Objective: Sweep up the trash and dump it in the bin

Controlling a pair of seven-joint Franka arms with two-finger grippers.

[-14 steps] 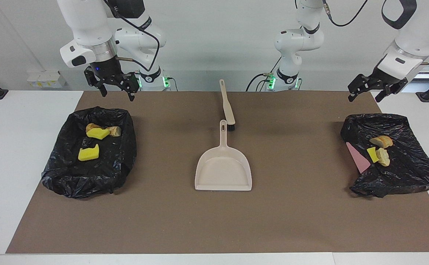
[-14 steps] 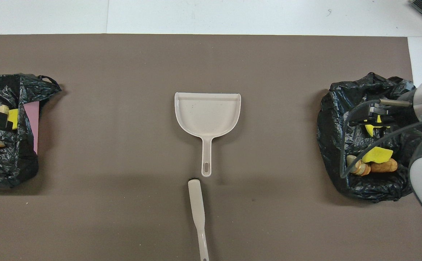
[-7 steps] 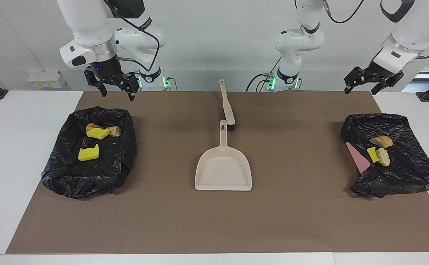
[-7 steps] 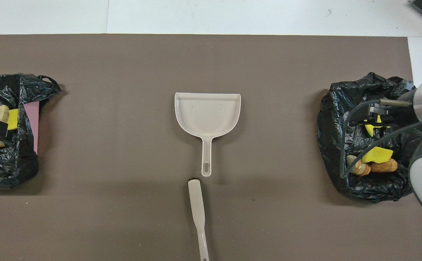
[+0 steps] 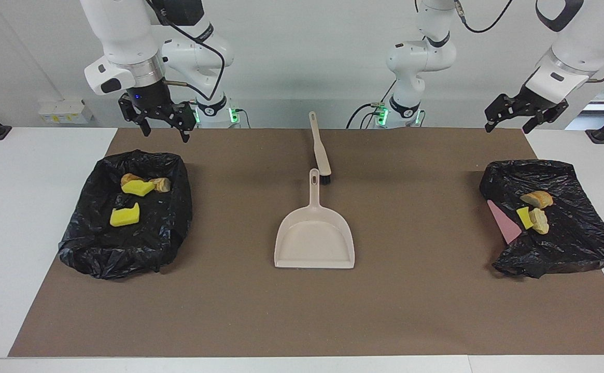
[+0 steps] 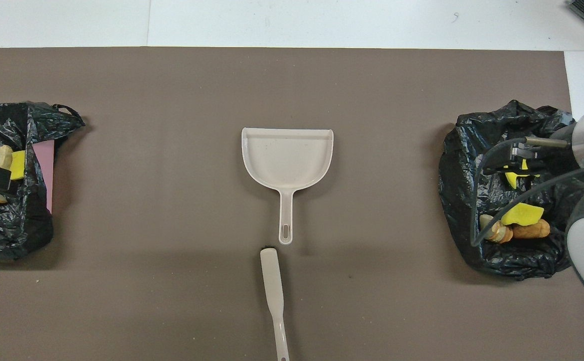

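Observation:
The trash lies in two black-bagged bins. The bin (image 5: pixel 99 254) at the right arm's end holds yellow foam bits (image 5: pixel 124 216) and tan lumps (image 5: pixel 162 184). The bin (image 5: pixel 576 243) at the left arm's end holds two tan lumps (image 5: pixel 536 198) and a yellow bit (image 5: pixel 523 217). A beige dustpan (image 5: pixel 314 238) lies empty mid-table, its handle toward the robots. The brush (image 5: pixel 321 147) lies just nearer the robots than it. My right gripper (image 5: pixel 166 129) hangs open and empty over the mat by its bin's near rim. My left gripper (image 5: pixel 508 127) hangs open and empty near its bin.
A brown mat (image 5: pixel 410 311) covers the table between the bins. A pink edge (image 5: pixel 504 221) shows at the bag of the bin at the left arm's end. White table (image 5: pixel 16 207) lies outside the mat.
The left gripper rose and pulled back toward its base a second ago, then held still. The right arm, dustpan, brush and trash have not moved.

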